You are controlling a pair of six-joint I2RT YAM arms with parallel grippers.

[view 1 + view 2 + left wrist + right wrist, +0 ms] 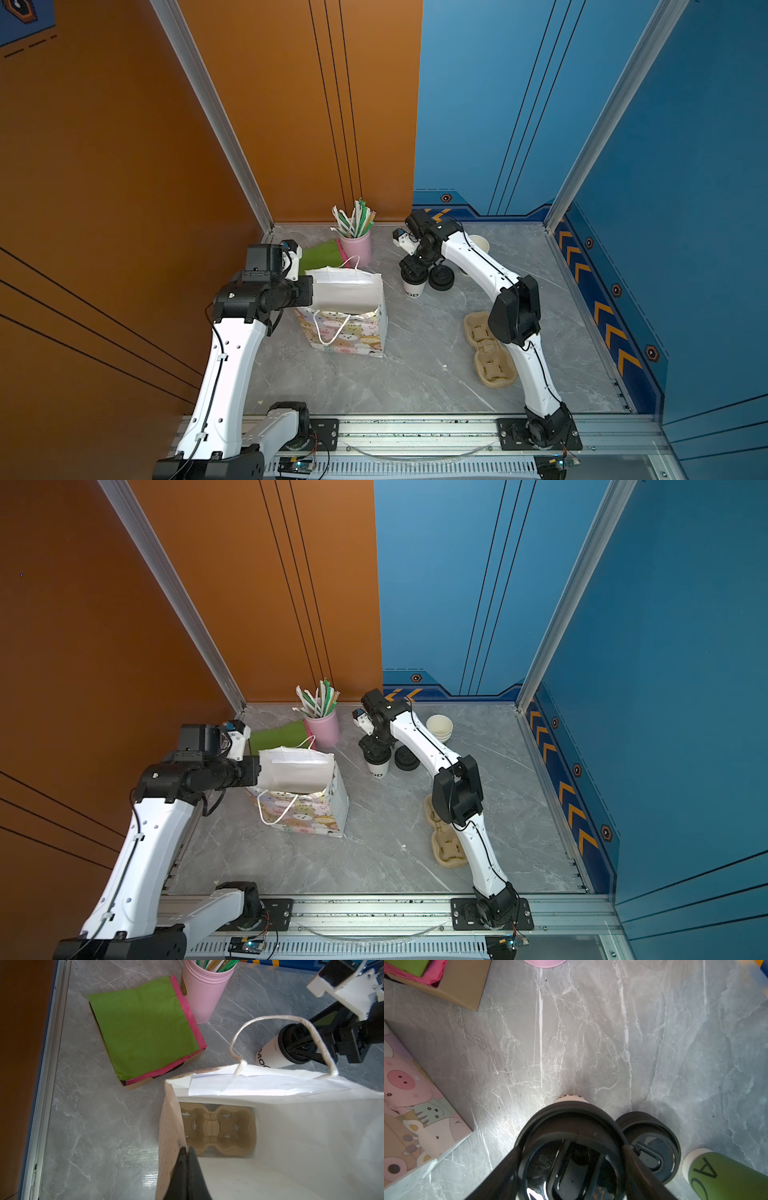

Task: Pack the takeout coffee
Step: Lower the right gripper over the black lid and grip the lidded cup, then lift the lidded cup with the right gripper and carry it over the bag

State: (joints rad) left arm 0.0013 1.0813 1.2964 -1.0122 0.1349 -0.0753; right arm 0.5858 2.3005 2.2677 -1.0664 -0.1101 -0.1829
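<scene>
The right gripper (412,269) straddles the black lid of the takeout coffee (414,287), which stands upright on the desk (419,374); whether its jaws press the lid cannot be told. A loose black lid (441,277) sits just beside it, with a green cup (726,1176) near. The left gripper (187,1152), pressed together, pinches the rim of the cartoon paper bag (347,336), which has a pulp carrier (216,1130) on its floor.

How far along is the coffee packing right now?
Done: the left end effector pinches a wall of the gift bag, holding it open, with a cup carrier lying at the bottom. In hand: the right end effector straddles the lidded takeout coffee; grip unclear. Left: the coffee stands on the table, so lifting and bagging remain.
</scene>
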